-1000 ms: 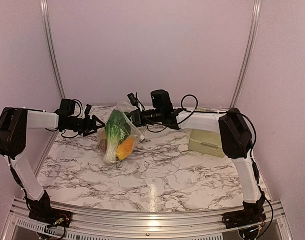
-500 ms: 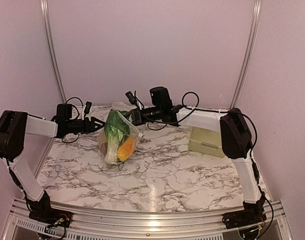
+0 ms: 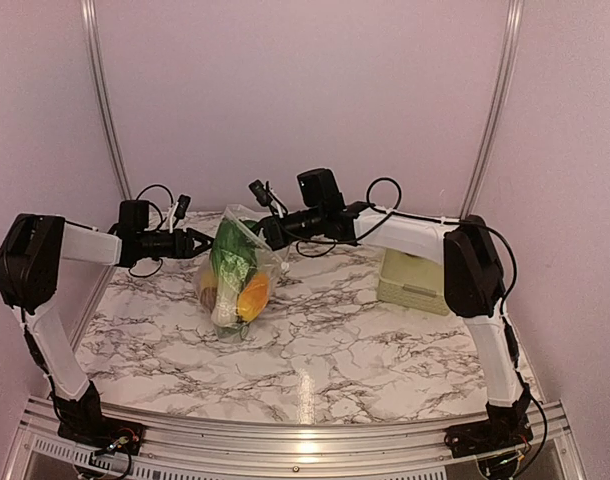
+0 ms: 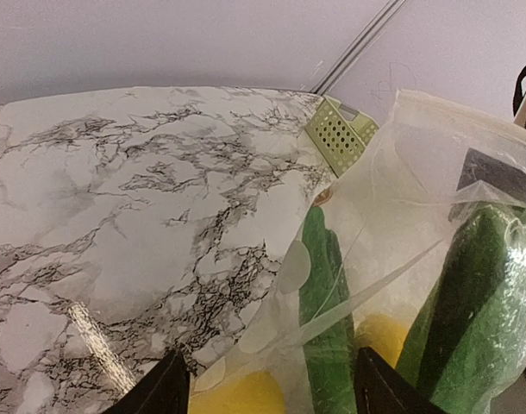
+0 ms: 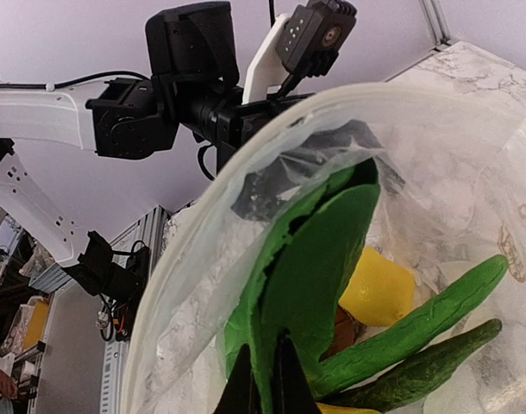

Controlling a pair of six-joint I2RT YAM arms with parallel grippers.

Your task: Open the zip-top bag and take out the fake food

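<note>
The clear zip-top bag (image 3: 237,280) hangs upright over the marble table, its mouth open at the top. It holds the fake food: a green leafy piece (image 3: 231,256), a yellow-orange piece (image 3: 251,297), long green vegetables (image 5: 418,319) and a brown piece (image 5: 341,332). My right gripper (image 3: 257,233) reaches into the bag's mouth. In the right wrist view it (image 5: 267,379) is shut on the edge of the green leafy piece (image 5: 319,259). My left gripper (image 3: 199,243) is open just left of the bag. In the left wrist view the bag wall (image 4: 375,259) lies between its spread fingers (image 4: 272,392).
A pale green slotted basket (image 3: 415,282) sits on the table at the right, also showing in the left wrist view (image 4: 341,138). The marble table (image 3: 335,360) stretches toward the near edge. Purple walls and metal posts close in the back and sides.
The left arm drew back to the left, then came right and up toward the bag again. The right gripper and the bag's top stayed about where they were.
</note>
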